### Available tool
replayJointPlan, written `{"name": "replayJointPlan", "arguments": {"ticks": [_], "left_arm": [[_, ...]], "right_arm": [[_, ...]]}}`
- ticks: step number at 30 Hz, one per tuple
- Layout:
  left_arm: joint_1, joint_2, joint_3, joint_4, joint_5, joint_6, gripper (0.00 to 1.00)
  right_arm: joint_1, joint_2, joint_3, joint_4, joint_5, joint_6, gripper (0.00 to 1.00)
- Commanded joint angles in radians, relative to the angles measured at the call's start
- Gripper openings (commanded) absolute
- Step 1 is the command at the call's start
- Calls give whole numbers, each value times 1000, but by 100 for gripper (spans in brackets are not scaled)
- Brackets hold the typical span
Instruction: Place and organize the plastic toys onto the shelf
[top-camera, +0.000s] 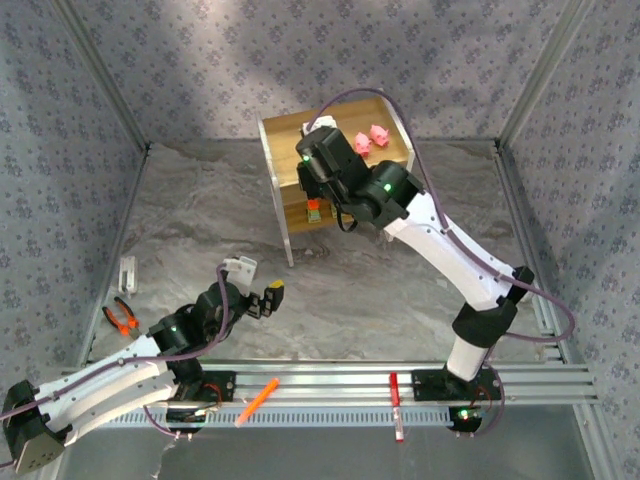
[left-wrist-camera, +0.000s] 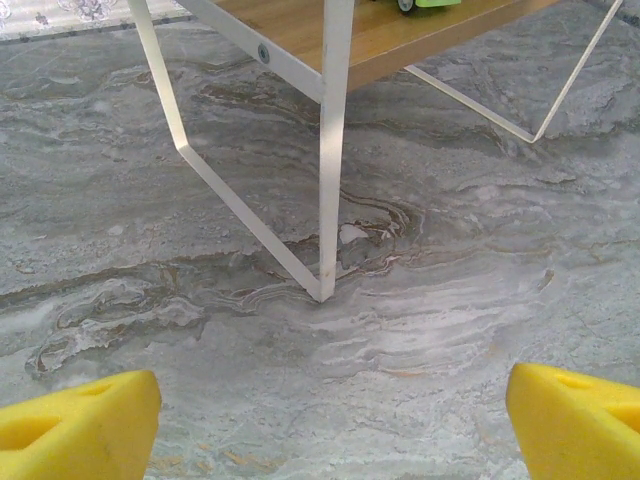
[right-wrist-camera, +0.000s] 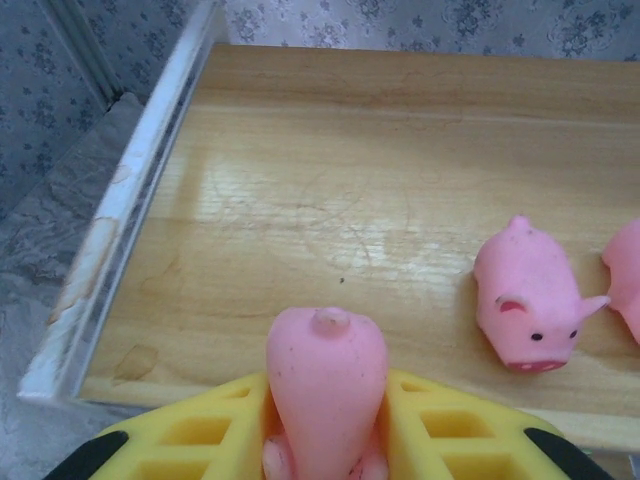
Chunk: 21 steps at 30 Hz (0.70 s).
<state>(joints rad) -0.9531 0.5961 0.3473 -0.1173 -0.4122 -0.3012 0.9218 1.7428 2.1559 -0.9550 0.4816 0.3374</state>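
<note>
pigs (right-wrist-camera: 527, 305) on shelf (right-wrist-camera: 300, 200) top, block (top-camera: 313, 209) below

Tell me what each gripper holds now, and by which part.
Right gripper: a pink pig, jaws pinching its flanks, tail end sticking out. Left gripper: open, nothing held.

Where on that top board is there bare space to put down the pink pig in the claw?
The top board is bare from the white side rail across to the lying pig, back to the far edge; the right gripper's held pig should fit there. The right end is crowded: that pig and a second pig lie close together.
</note>
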Motion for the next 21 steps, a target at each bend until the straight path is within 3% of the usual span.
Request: {"name": "replayJointPlan", "arguments": {"ticks": [1, 21], "left_arm": [[8, -12, -1, -5, -10, -11, 90], [19, -3, 0, -8, 0, -16, 90]], "right_arm": [[-25, 27, 62, -48, -42, -31, 31], [-86, 147, 214, -135, -121, -61, 33]]}}
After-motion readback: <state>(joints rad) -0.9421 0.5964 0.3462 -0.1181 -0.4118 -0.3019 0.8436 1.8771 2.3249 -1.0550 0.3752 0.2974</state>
